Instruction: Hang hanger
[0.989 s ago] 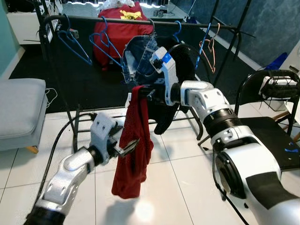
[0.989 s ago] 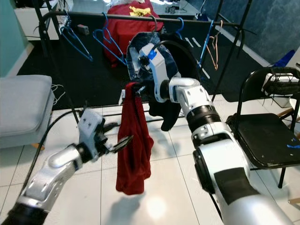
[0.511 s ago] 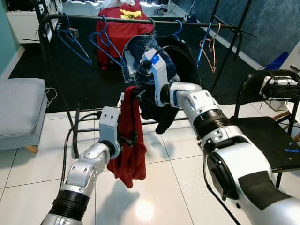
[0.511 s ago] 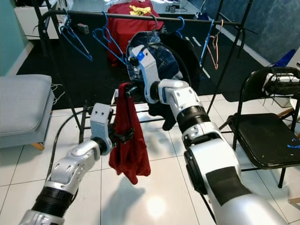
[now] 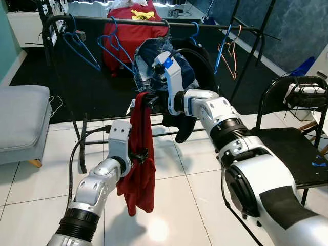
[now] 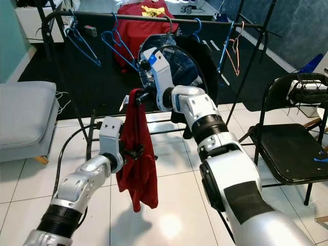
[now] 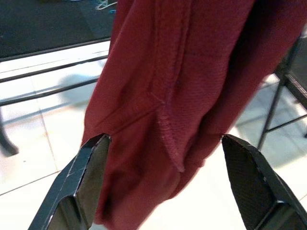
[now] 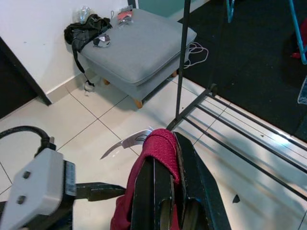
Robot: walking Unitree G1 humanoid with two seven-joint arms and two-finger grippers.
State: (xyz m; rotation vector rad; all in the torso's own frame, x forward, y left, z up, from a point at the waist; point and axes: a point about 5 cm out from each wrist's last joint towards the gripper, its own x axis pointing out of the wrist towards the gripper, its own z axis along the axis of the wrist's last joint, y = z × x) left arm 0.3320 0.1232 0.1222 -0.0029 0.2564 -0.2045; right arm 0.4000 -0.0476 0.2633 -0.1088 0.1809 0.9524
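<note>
White tile floor, dark carpet beyond, and a black clothes rack (image 5: 154, 21) carrying blue hangers (image 5: 82, 48), jeans (image 5: 154, 56) and an orange hanger (image 5: 229, 54). A grey ottoman (image 5: 20, 120) stands to the left, a black chair (image 5: 294, 138) to the right. No writing can be read anywhere — the yellow item on the red cloth behind the rack is too small to make out.

The right gripper (image 5: 148, 100) is clenched on the top of a red garment (image 5: 141, 154), holding it up in front of the rack, below the rail; a white label pokes out beside the clamped cloth. The left gripper (image 5: 137, 155) sits at the garment's middle, fingers (image 7: 81, 177) spread wide with the cloth between them.

Compared with a second ago, the left gripper has come down from beside the cloth to straddle it, and the garment hangs further left.
</note>
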